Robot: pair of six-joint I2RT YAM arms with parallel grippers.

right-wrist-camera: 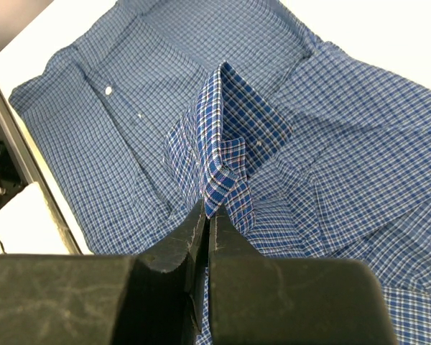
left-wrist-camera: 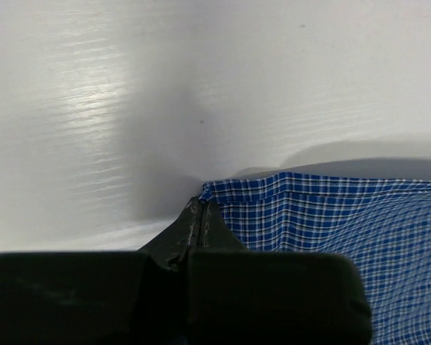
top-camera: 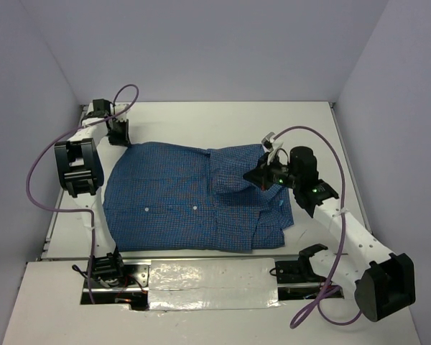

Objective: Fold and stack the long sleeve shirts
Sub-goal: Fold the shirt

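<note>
The long sleeve shirt is blue, finely checked, and lies spread flat on the white table, its small white buttons facing up. At its far left corner my left gripper is low on the table. In the left wrist view that gripper is shut, with the shirt corner pinched at its tips and the hem a little off the table. My right gripper hovers over the shirt's right half. It is shut on a raised, stitched fold of the shirt.
Pale walls close in the table on three sides. The left arm's black body hangs beside the shirt's left edge. A taped strip and both arm bases run along the near edge. Bare table lies beyond the shirt's far hem.
</note>
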